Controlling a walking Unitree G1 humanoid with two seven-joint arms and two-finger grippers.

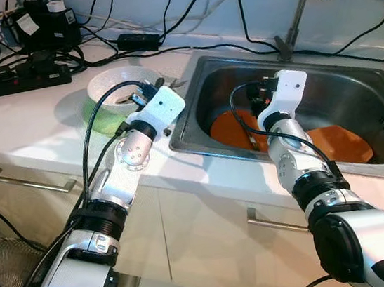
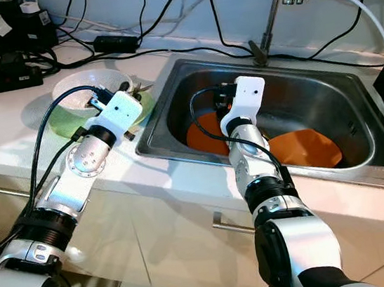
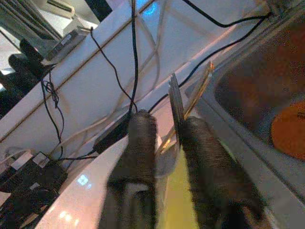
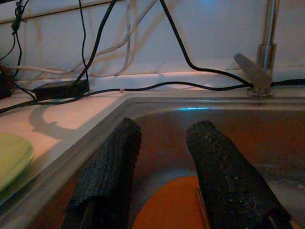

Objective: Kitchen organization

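Observation:
A white bowl (image 1: 108, 84) stands on a green plate on the white counter, just left of the steel sink (image 1: 356, 97). My left gripper (image 3: 169, 121) hovers over the bowl's right rim, shut on thin metal cutlery (image 3: 177, 100) whose tips stick out toward the sink (image 1: 172, 84). Two orange plates lie on the sink floor, one at the left (image 1: 227, 129) and one at the right (image 1: 345, 142). Over the sink, above the left plate, my right gripper (image 4: 164, 131) stands open with nothing between its fingers.
A faucet (image 1: 299, 3) rises behind the sink. Black cables (image 1: 165, 48) run across the back of the counter to a power strip (image 1: 14, 82) at far left. Drawer handles (image 1: 27, 181) sit below the counter's front edge.

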